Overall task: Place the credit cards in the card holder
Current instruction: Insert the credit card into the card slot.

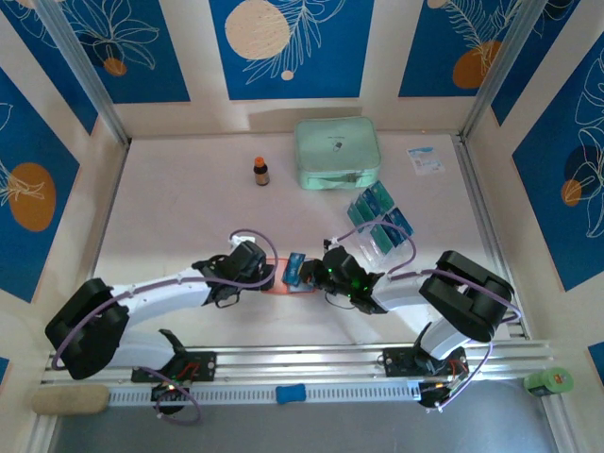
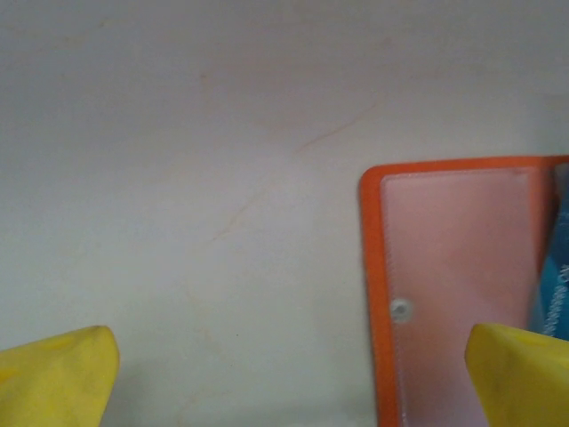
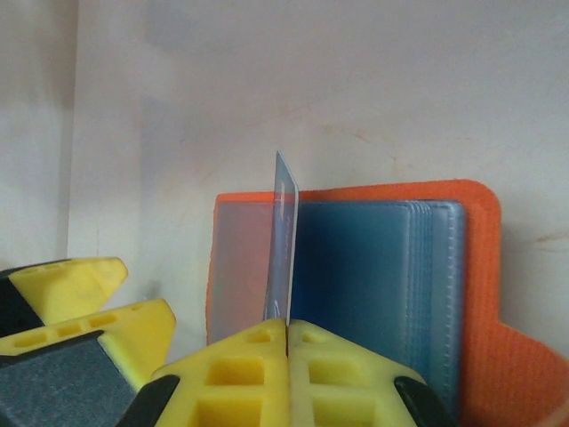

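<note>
The orange card holder (image 3: 484, 267) lies open on the table, with blue plastic sleeves (image 3: 373, 285) on its right half and a clear pink flap (image 2: 444, 267) with a snap button. My right gripper (image 3: 286, 334) is shut on one blue credit card (image 3: 284, 240), which stands on edge over the holder's middle. From above, that card (image 1: 295, 272) sits between the two grippers. My left gripper (image 2: 293, 378) is open, and one yellow finger (image 2: 520, 374) is over the holder's flap. Several more credit cards (image 1: 379, 215) stand in a clear plastic rack at the right.
A mint-green zip case (image 1: 337, 151) stands at the back, with a small brown bottle (image 1: 261, 172) to its left. A white paper slip (image 1: 425, 160) lies at the back right. Metal rails (image 1: 481, 208) line the table's sides.
</note>
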Available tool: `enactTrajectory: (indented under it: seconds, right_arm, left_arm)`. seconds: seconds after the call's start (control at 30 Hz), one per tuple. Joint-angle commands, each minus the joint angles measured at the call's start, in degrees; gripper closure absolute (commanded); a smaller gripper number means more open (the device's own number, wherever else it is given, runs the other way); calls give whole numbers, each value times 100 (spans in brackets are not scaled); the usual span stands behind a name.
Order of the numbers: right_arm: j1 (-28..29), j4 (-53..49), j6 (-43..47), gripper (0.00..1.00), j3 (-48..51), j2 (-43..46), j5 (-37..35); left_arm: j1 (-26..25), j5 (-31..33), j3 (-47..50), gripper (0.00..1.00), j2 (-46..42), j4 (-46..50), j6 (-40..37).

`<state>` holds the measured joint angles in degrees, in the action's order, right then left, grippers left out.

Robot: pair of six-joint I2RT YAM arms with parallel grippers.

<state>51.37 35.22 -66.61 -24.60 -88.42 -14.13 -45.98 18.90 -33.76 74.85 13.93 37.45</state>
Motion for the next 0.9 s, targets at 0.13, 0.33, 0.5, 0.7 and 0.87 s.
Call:
enactTrajectory:
  seconds: [0.13,0.33,0.5,0.7,0.87]
  right_arm:
    - [0,-42,-63,100,75,-97,189]
    - [-16,-42,-89,100,94,-103,248]
    - [-27,-33,-141,100,81,-175,332]
    - [-22,-22,-210,100,92,-211,367]
    - [-27,-95,-239,100,70,-202,414]
  left_arm:
    - [49,114,-112,0,358,68,-122]
    - [45,164,17,0,406,78,-20]
    - [45,153,96,0,453,52,10]
    - [50,141,175,0,487,-13,36]
    - [45,128,196,1,539,-28,42]
